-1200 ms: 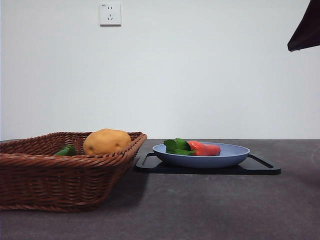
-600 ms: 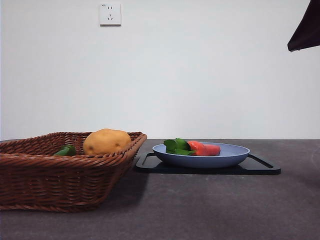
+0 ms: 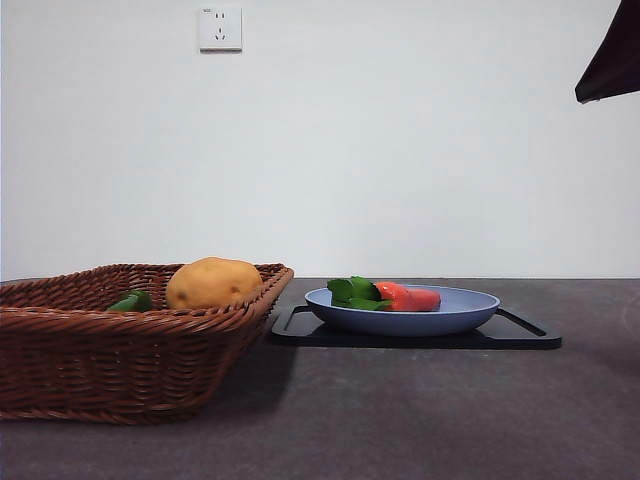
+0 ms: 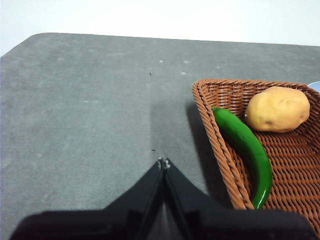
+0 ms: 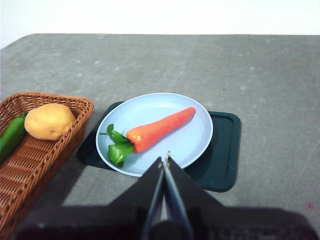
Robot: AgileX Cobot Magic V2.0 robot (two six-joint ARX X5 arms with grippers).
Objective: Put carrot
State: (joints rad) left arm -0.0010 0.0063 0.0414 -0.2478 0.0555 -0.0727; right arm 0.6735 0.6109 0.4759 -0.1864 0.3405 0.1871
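No movement in the last second. Carrot (image 5: 159, 130) lies on the blue plate (image 5: 197, 147); right pincer (image 5: 164, 162) and left pincer (image 4: 163, 164) both pressed together, holding nothing. Task looks done.

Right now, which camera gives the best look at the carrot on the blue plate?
The right wrist view: it looks down on the whole carrot, leaves to tip, lying across the blue plate. The front view shows it side-on, its lower part hidden by the plate rim. The left wrist view does not show it at all.
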